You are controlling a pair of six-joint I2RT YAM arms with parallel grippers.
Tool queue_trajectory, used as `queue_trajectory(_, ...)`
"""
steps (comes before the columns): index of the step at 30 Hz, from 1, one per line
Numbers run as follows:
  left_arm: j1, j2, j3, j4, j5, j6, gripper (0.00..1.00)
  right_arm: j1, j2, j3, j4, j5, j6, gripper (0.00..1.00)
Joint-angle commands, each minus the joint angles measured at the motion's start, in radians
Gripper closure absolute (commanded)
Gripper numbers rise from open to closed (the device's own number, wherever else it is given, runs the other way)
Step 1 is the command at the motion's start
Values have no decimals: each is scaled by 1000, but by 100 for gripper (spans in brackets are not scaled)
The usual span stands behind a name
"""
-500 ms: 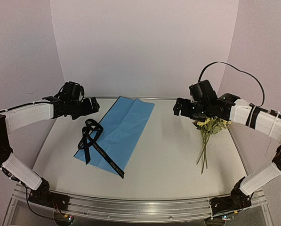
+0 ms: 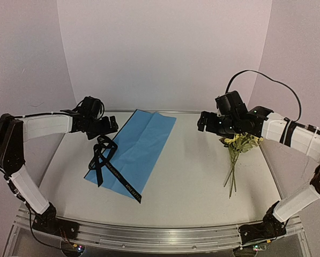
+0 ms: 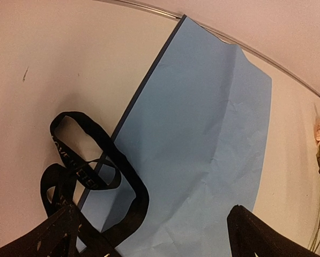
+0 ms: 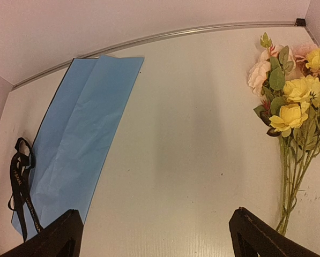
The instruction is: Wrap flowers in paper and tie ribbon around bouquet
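I am seeing the large thin sheet of light blue paper [image 2: 135, 147] lying flat on the pale bench [image 2: 192, 182], left of centre. Its long axis is running diagonally from near left to the far rail, with a dark navy underside showing along its left edge. The long narrow black ribbon with pale lettering [image 2: 102, 155] is lying in loose loops across that edge, one tail trailing to the paper's near corner. The small bunch of yellow and pale pink flowers [image 2: 236, 155] is resting well apart on the right side, blooms pointing far, thin green stems pointing toward the arm bases. My left hand [image 2: 109, 126] is hovering released near the ribbon's loops; my right hand [image 2: 203, 122] is hanging released beside the blooms, grasping nothing. Plain pale lilac walls [image 2: 165, 53] are enclosing the bench on three sides.
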Motion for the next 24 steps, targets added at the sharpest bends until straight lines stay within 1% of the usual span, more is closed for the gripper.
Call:
queue_trajectory(1, 6, 165, 183, -62, -18, -17, 2, 0, 15, 33, 24, -1, -10, 2)
queue_trajectory(5, 7, 329, 329, -155, -70, -9, 7, 0, 21, 41, 26, 1, -19, 2)
queue_trajectory(6, 7, 356, 364, -176, -75, -9, 10, 0, 25, 49, 26, -3, -20, 2)
queue_trajectory(8, 7, 408, 411, -203, -91, -13, 14, 0, 36, 61, 28, -15, -21, 2)
queue_trajectory(11, 7, 445, 438, -222, -100, -21, 23, 0, 64, 87, 34, -38, -22, 2)
queue_trajectory(14, 7, 467, 436, -244, -110, -27, 30, 0, 103, 108, 47, -69, -16, 2)
queue_trajectory(20, 10, 454, 359, -257, -146, -29, 44, 1, 160, 132, 74, -107, -5, 2)
queue_trajectory(24, 22, 408, 292, -252, -176, -41, 62, 3, 192, 146, 87, -125, -1, 2)
